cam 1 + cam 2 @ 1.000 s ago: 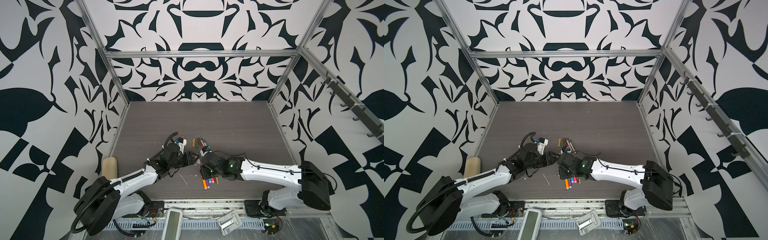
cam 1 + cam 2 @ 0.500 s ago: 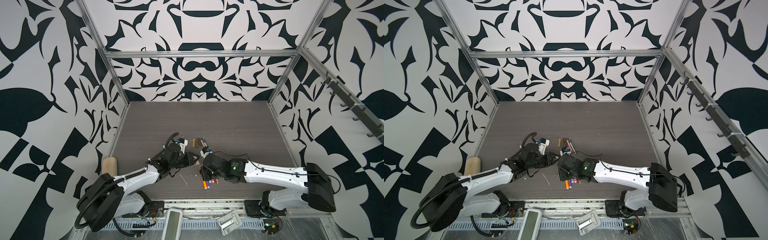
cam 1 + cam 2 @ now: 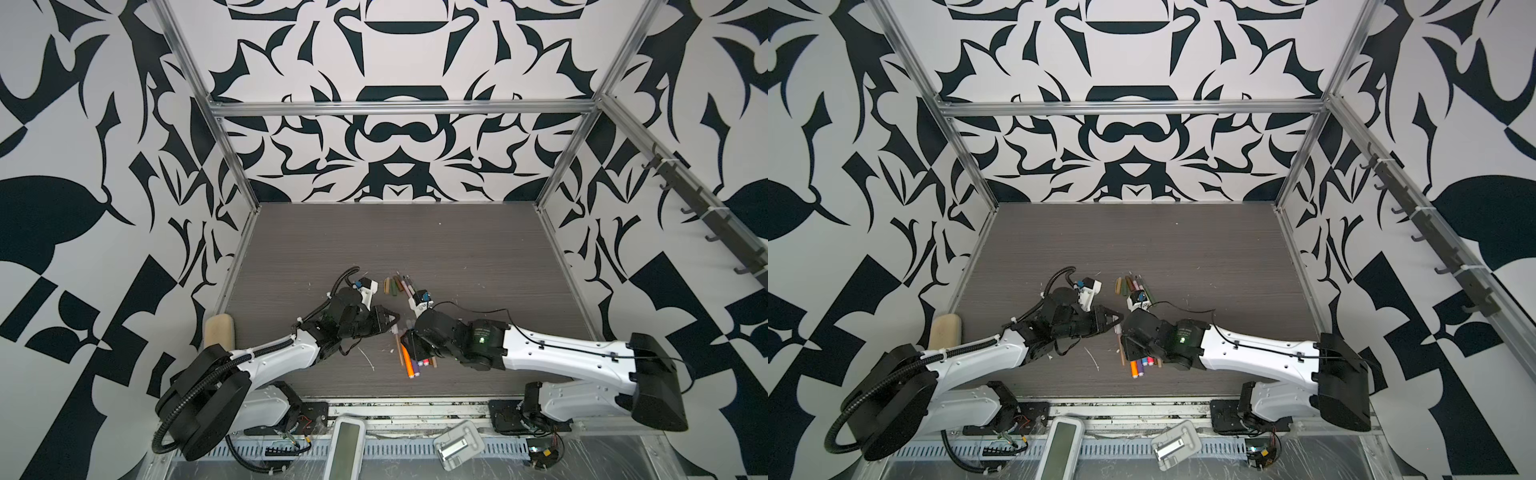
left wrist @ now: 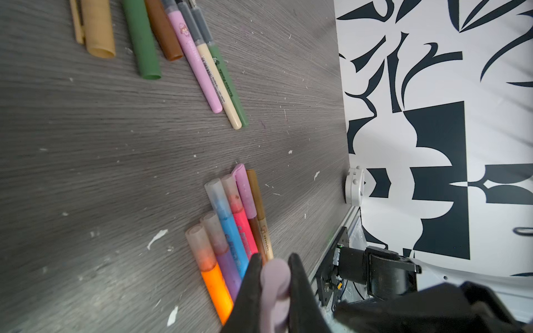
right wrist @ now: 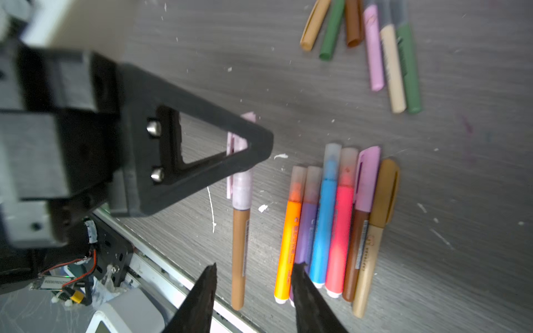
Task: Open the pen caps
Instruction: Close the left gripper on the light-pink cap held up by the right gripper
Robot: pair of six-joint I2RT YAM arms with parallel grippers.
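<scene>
Top views: left fingers [image 3: 392,322] have just shut on one end of a brown pen [image 3: 399,349] at lower centre; right fingers [image 3: 410,347] have loosened, detail too small. Left wrist: lilac cap [image 4: 275,278] pinched tight, barrel hidden. Right wrist: right fingers stand apart around the barrel, untouching; cap still on, likely ready for pulling.

seven capped pens [image 5: 327,219], three uncapped pens [image 5: 393,66], three loose caps [image 5: 331,31]
</scene>
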